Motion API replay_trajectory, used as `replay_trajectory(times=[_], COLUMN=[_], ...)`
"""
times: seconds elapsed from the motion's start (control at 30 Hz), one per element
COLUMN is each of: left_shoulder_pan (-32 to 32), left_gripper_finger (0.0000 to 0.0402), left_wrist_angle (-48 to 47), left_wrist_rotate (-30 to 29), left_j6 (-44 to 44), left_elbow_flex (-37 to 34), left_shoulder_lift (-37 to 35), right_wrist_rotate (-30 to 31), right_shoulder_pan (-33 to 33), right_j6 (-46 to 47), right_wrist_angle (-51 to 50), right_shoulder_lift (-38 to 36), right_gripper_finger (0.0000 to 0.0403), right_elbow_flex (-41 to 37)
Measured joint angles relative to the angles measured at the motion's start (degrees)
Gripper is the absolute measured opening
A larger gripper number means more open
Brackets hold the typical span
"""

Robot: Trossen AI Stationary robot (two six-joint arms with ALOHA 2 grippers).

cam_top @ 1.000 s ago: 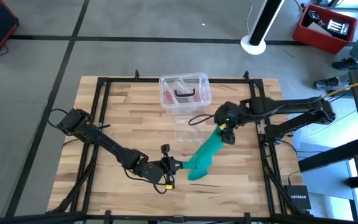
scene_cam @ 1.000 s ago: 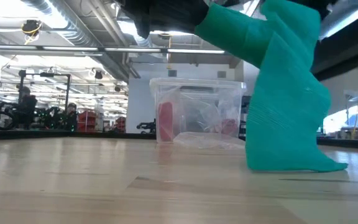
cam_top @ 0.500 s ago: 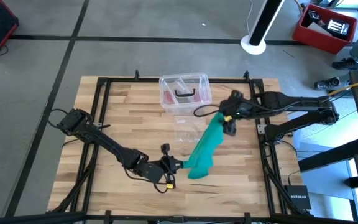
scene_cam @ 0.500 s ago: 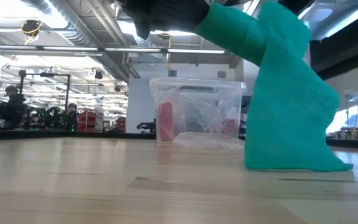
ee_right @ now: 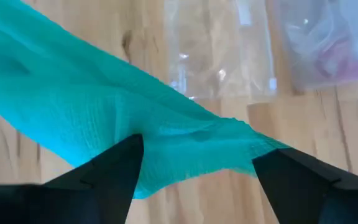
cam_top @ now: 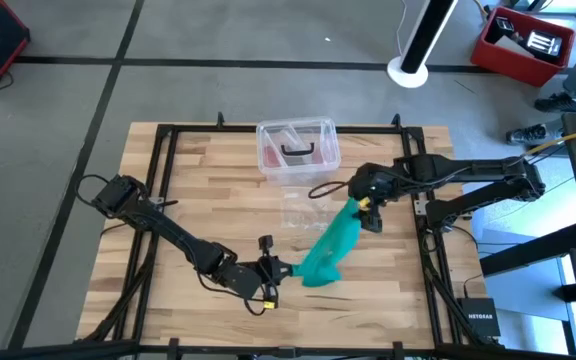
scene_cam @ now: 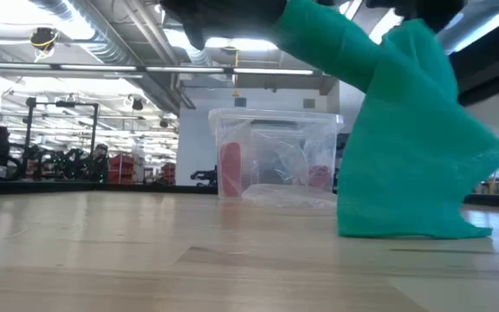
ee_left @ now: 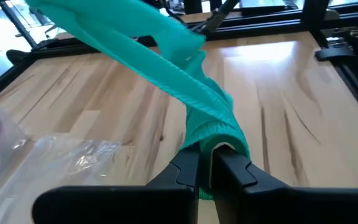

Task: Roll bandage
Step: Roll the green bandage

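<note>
The left gripper [cam_top: 280, 268] is near the front of the table [cam_top: 198, 170], a little left of the middle. Its two fingers [ee_left: 229, 167] are pinched almost together, and they squeeze one end of the bandage [cam_top: 332, 245]. In the left wrist view the green cloth bunches up right at the tips and then runs away from them in a long band.

The right gripper [cam_top: 368, 212] is farther back and to the right, over the other end of the bandage. Its fingers [ee_right: 107, 171] are spread wide apart. The green cloth lies across the gap between them. I cannot tell if the fingers press on it or if it only hangs there.

The bandage stretches between the two grippers as a soft, wrinkled strip. In the low view it rises off the wood, and only its bottom fold rests on the table.

Behind it a clear plastic box [cam_top: 298, 148] stands near the back edge
</note>
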Motion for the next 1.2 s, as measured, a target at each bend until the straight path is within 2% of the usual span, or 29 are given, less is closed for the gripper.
replay_trajectory(times=[0.03,0.13,0.17,0.2,0.3,0.37,0.43,0.57,0.77,1.07,1.2], left_shoulder_pan=[0.1,0.2,0.2,0.2,0.1,0.1,0.1,0.1,0.1,0.2,0.2], left_gripper_finger=[0.0015,0.0015,0.0015,0.0015,0.0015,0.0015,0.0015,0.0015,0.0015,0.0015,0.0015], left_wrist_angle=[-0.1,0.0,0.2,0.3,0.3,0.4,0.4,0.5,0.3,-0.7,-5.8], left_wrist_rotate=[-0.1,-0.7,-0.8,-0.8,-0.5,-0.5,-0.6,-0.8,-0.8,-0.9,-0.9], left_j6=[-0.3,-0.5,-0.4,-0.4,-0.6,-0.8,-0.9,-1.2,-1.6,-1.2,-5.3], left_elbow_flex=[0.0,0.0,0.0,0.0,0.0,0.0,0.0,0.0,0.0,0.0,0.0], left_shoulder_lift=[0.0,0.0,0.0,0.0,0.0,0.0,0.0,0.0,0.0,0.0,0.0], right_wrist_rotate=[0.5,9.8,10.7,7.5,-10.5,-16.2,-15.5,-9.7,-13.7,-14.3,-14.8], right_shoulder_pan=[-0.1,-0.1,-0.1,-0.1,-0.1,0.1,0.0,-0.1,-0.1,-0.1,-0.1], right_j6=[0.2,3.7,4.8,4.8,2.6,1.5,1.5,2.8,2.5,1.4,-0.1], right_wrist_angle=[0.5,5.1,7.3,9.1,9.3,9.3,10.8,16.0,12.4,12.1,6.6], right_shoulder_lift=[0.0,0.0,0.0,0.4,2.2,2.5,2.3,2.4,2.4,2.3,1.7], right_gripper_finger=[0.0303,0.0303,0.0303,0.0303,0.0303,0.0303,0.0303,0.0303,0.0303,0.0303,0.0303], right_elbow_flex=[0.1,0.0,-0.4,-0.7,-0.8,-0.9,-0.8,-0.7,0.2,0.4,5.3])
